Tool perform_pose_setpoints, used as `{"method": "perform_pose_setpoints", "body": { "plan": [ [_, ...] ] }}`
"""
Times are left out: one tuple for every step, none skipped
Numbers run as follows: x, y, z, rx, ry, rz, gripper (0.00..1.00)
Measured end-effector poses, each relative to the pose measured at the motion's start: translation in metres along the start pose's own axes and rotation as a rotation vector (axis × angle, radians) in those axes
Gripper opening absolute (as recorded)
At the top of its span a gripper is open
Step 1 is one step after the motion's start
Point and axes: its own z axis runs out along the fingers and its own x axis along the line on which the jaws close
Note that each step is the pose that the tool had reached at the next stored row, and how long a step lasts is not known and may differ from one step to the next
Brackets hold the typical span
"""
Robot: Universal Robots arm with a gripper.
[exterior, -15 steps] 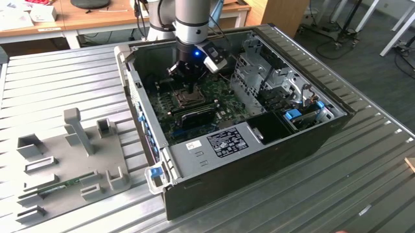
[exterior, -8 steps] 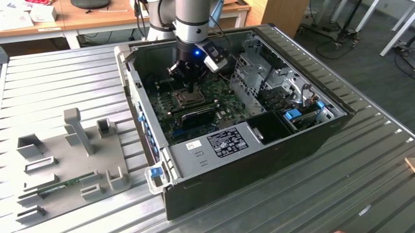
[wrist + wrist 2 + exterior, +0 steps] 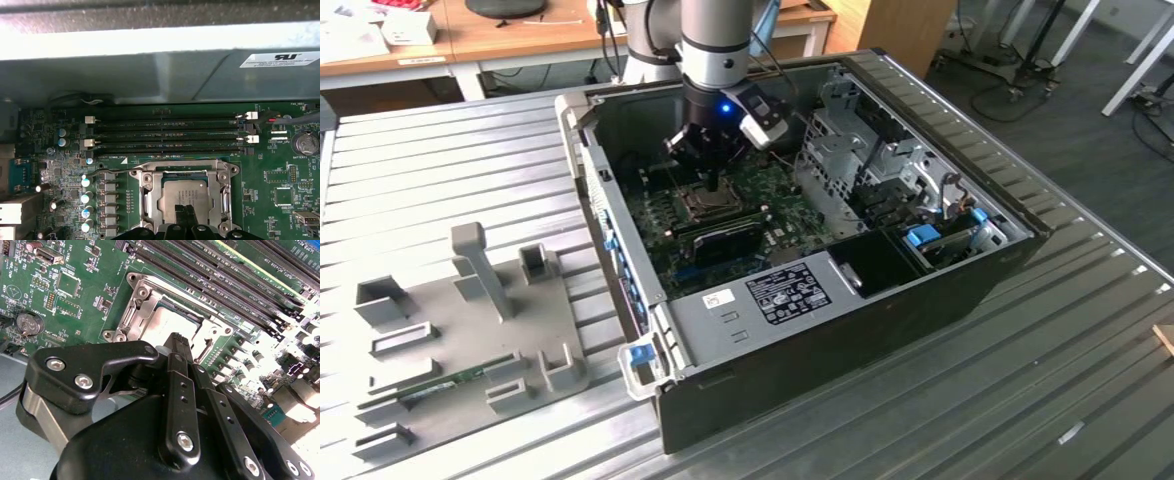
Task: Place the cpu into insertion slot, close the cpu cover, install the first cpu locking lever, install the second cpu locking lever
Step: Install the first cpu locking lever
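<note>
Chip [image 3: 186,196] lies under the lowered cover [image 3: 148,192]; the hand [image 3: 186,212], fingers [image 3: 181,217] together, hovers just above; I cannot tell if the lever [image 3: 110,171] is locked.

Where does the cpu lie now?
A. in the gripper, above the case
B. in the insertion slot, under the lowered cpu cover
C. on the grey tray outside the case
B: in the first wrist view the cpu sits in the insertion slot, framed by the flat cpu cover.

End effector [image 3: 186,214] tips over cpu [image 3: 175,194]; cpu cover [image 3: 148,196] down.
</note>
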Motion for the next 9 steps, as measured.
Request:
{"method": "perform_pose_setpoints", "body": {
  "plan": [
    [0.0, 0.0, -0.0004, 0.0002, 0.0002, 0.0, 0.11],
    [0.0, 0.0, -0.001, 0.0002, 0.0005, 0.0, 0.11],
    [-0.0001, 0.0, -0.0019, 0.0, 0.0007, 0.0, 0.11],
    [-0.0001, 0.0001, -0.003, -0.0001, 0.0012, 0.0, 0.11],
    [-0.0001, 0.0001, -0.0041, 0.0, 0.0017, 0.0, 0.11],
    [-0.0002, 0.0001, -0.0051, -0.0001, 0.0019, 0.0, 0.11],
    [-0.0002, 0.0001, -0.0061, -0.0001, 0.0023, 0.0, 0.11],
    [-0.0002, 0.0001, -0.0071, 0.0, 0.0026, 0.0, 0.11],
    [-0.0003, 0.0002, -0.0082, -0.0001, 0.0028, 0.0, 0.11]
  ]
}}
